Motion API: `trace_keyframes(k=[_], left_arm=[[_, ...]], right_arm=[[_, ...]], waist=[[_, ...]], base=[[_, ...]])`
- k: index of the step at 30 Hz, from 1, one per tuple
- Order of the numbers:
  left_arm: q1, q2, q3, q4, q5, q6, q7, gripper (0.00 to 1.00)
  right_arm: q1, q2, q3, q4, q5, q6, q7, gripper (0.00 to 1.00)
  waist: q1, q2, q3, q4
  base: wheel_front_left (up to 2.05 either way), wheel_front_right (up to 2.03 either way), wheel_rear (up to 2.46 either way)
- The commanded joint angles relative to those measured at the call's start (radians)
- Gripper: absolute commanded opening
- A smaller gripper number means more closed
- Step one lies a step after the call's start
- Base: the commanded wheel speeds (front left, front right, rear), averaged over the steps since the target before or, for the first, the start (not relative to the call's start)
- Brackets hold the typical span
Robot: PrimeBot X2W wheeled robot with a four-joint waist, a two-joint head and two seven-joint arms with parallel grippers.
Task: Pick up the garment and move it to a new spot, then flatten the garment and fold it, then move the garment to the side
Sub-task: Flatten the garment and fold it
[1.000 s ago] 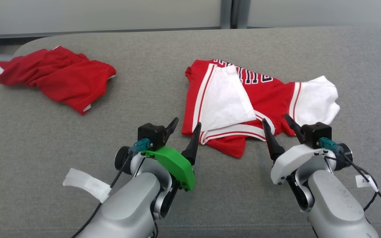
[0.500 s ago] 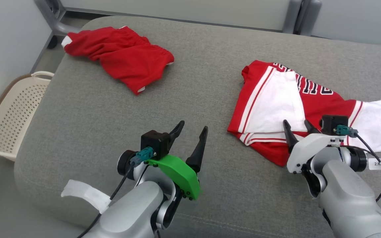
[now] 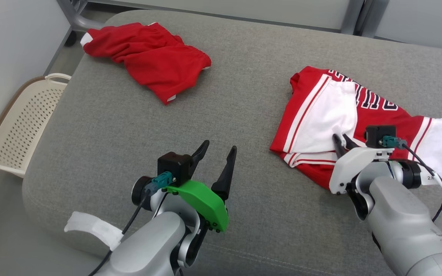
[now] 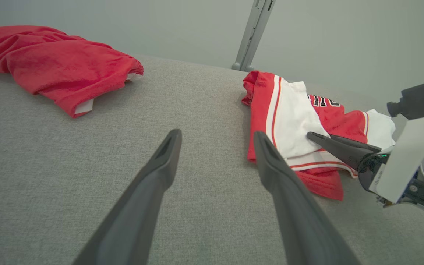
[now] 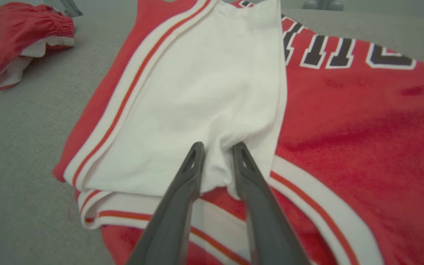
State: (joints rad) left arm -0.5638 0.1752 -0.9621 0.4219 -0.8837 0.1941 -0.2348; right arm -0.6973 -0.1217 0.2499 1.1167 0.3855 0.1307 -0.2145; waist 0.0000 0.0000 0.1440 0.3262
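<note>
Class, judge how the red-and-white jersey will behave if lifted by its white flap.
The jersey likely droops limp: it lies creased and folded. Pinched at one spot by the right gripper, its layers would probably unfold and trail. Thin cloth, so seemingly light.

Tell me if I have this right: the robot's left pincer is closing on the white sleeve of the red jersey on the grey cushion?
Not the left one. The right pincer is closing on the white sleeve of the red jersey on the grey cushion, as the right wrist view shows; the left pincer stands open over bare cushion.
</note>
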Motion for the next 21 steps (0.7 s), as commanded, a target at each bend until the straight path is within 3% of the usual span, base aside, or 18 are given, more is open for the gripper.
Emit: trace_keyframes(k=[1, 11, 21], left_arm=[[0.018, 0.009, 0.007, -0.006, -0.007, 0.011, -0.005, 1.00], [0.055, 0.019, 0.034, -0.047, -0.028, 0.028, -0.012, 1.00], [0.062, 0.013, 0.049, -0.064, -0.045, 0.021, -0.015, 1.00]], right_arm=[[-0.024, -0.012, 0.005, -0.004, 0.000, 0.000, -0.015, 0.00], [-0.114, -0.084, 0.089, -0.086, -0.042, 0.000, -0.042, 0.00], [-0.333, -0.197, 0.247, -0.158, -0.163, 0.000, -0.020, 0.00]], waist=[[0.0000, 0.0000, -0.004, -0.012], [0.0000, 0.0000, -0.025, -0.072], [0.0000, 0.0000, -0.031, -0.063]], base=[[0.00, 0.00, 0.00], [0.00, 0.00, 0.00], [0.00, 0.00, 0.00]])
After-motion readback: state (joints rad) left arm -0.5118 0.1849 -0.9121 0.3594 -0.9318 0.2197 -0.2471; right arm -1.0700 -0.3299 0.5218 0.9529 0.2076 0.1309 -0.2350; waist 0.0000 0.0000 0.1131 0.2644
